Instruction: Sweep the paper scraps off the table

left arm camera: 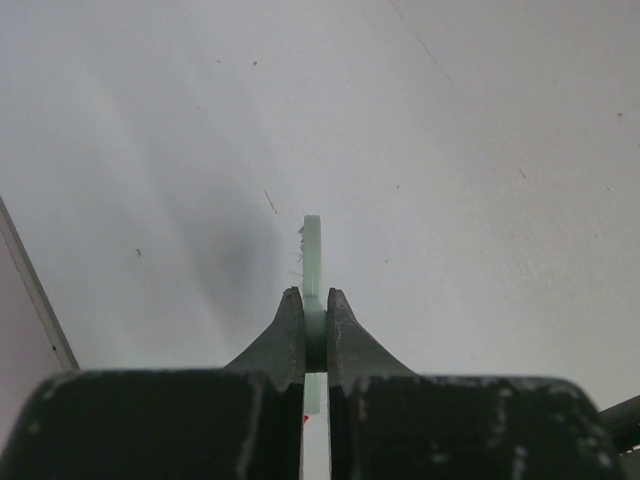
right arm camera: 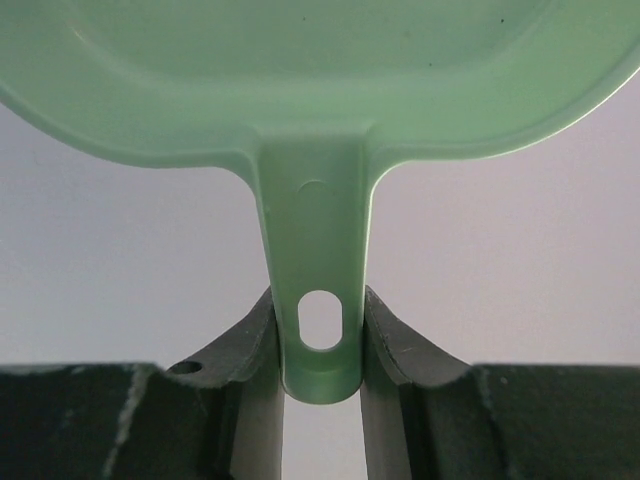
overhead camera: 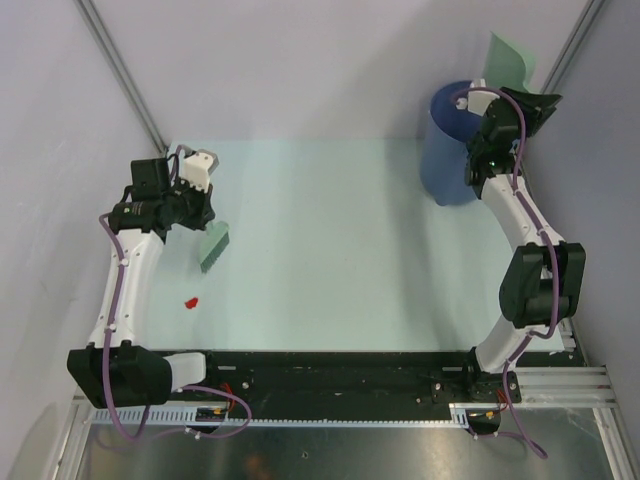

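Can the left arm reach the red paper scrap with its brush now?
Probably yes: the red scrap lies on bare table just nearer the base than the brush in the left gripper, with nothing between them.

so the bucket point(overhead camera: 440, 170) sits on the table point(overhead camera: 330, 250) at 2 o'clock, dustpan point(overhead camera: 508, 60) above it, brush point(overhead camera: 213, 247) at 9, paper scrap point(overhead camera: 190, 300) nearer at 8.

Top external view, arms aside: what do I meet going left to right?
red paper scrap → pale green hand brush → blue bucket → pale green dustpan
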Motion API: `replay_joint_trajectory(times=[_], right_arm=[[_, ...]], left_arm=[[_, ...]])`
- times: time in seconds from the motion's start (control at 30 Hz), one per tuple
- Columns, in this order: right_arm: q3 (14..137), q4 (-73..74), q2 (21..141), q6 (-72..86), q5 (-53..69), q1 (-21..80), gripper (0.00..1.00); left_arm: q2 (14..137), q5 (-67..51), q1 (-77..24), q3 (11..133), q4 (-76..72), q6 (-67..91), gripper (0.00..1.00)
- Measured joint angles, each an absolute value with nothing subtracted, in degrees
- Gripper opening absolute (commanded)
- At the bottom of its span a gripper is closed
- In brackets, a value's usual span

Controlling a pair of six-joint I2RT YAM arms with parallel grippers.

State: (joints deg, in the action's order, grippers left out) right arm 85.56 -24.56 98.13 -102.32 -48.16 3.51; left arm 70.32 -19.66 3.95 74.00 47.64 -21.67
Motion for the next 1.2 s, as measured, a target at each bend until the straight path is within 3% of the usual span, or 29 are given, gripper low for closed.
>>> replay_joint_trajectory(times=[0.13, 0.27, 0.5, 0.63, 0.97, 1.2], right_arm=[[88.6, -17.2, 98.0, -92.0, -48.5, 4.0, 0.0], [93.2, -2.8, 94.0, -69.3, -45.3, 7.0, 0.0], [94.5, 17.8, 78.3, -35.4, -31.1, 22.2, 0.0], [90.5, 25.1, 75.9, -22.1, -24.3, 30.2, 0.0], [82.1, 42.4, 98.5, -1.2, -9.7, 38.0, 0.0], [78.9, 44.1, 104.2, 4.5, -6.3, 38.9, 0.0]], left_arm=[[70.3, -19.7, 3.9, 73.9, 47.6, -21.7, 0.0], [70.2, -19.8, 3.9, 73.9, 47.6, -21.6, 0.0], [70.0, -21.2, 3.9, 73.9, 47.6, -21.5, 0.0], [70.1, -21.5, 3.9, 73.9, 47.6, -21.4, 0.0], [70.1, -21.6, 3.9, 73.9, 47.5, -21.4, 0.0], [70.1, -21.6, 3.9, 73.9, 47.4, -21.5, 0.0]])
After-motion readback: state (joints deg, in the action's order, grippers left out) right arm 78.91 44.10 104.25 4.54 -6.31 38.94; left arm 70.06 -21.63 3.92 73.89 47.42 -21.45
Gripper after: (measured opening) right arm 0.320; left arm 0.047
